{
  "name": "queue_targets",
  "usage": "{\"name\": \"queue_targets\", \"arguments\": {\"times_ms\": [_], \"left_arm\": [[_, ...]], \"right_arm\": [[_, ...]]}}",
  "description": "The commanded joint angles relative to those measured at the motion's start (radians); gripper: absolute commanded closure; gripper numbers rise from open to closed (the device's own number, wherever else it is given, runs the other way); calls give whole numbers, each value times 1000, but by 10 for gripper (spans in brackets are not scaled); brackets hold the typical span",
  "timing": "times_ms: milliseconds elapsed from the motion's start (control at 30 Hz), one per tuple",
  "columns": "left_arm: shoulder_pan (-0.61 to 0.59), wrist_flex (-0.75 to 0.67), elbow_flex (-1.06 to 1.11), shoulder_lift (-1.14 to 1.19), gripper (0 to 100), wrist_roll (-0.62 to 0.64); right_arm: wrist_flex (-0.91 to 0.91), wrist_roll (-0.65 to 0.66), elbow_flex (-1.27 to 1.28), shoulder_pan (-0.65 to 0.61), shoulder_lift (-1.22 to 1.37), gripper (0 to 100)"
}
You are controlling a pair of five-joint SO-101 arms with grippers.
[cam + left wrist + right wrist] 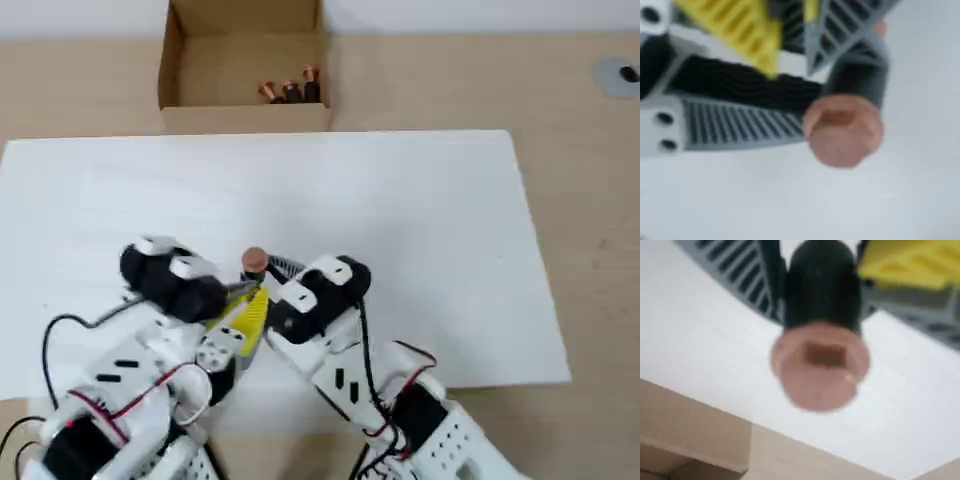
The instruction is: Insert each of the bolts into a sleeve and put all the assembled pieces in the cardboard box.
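Observation:
A black sleeve (822, 285) with a copper bolt (820, 365) pushed in to its head hangs just above the white board (420, 220), where the two arms meet. My right gripper (274, 272) is shut on the sleeve (857, 80). My left gripper (246, 288) comes in from the left, and its grey finger tip is beside the sleeve, clear of the bolt's head; it is not shut on the bolt (254, 262). The cardboard box (180, 70) stands beyond the board's far edge, with three assembled pieces (290, 92) lying in it.
The board lies on a tan table (580, 200). A small round grey fitting (620, 75) sits at the table's far right. Both arm bases and their cables (60, 330) crowd the near edge.

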Motion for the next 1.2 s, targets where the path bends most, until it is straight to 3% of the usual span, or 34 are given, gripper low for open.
{"name": "queue_targets", "arguments": {"times_ms": [0,133,300,400,533,867,967,1067,1167], "left_arm": [[32,35,-3,-1,832,-12],[-43,25,-9,-1,829,-14],[-298,-74,-9,-1,828,-38],[-465,-146,-9,-1,828,-97],[-640,-195,-18,-1,828,-110],[-723,-192,-98,1,828,-104],[-852,-261,54,1,829,-109],[-997,-491,342,1,831,-106],[-1042,-674,542,4,833,-101]], "right_arm": [[-48,-9,-4,15,-127,988],[-48,-9,-4,15,-124,988],[-48,-3,-4,19,-120,988],[-55,8,-5,84,-120,988],[-54,120,-5,197,-119,988],[-129,229,-5,292,-117,988],[-282,230,-5,329,-116,988],[-315,230,-25,332,-77,988],[-358,230,-88,334,45,988]]}}
